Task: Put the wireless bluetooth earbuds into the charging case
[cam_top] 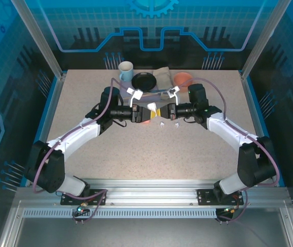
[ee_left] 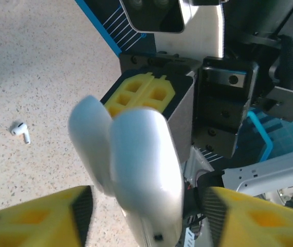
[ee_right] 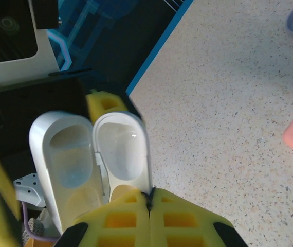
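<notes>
1. Your right hand (ee_right: 149,206) is pressed together on the rim of one half of the white charging case (ee_right: 118,149). The case is in the air above the surface (ee_right: 229,103). It is open, and both hollows look empty.
2. Your left hand (ee_left: 151,206) is spread, with one finger on each side of the case. As far as I can tell, it does not touch the case, so I judge that all the weight hangs on one thin pinch.
3. One white earbud (cam_top: 163,124) and a second earbud (cam_top: 176,125) lie on the surface, near each other and just in front of both hands.
4. Hold the case steady with the open side upward. It looks blurred in the left wrist view, so let it come to rest first.
5. Draw the left hand straight back, so that no finger knocks the case out of the pinch.
6. When you bring an earbud, lower it stem first into the hollow. Press only lightly, because a hard push can turn the case in the right hand.
</notes>
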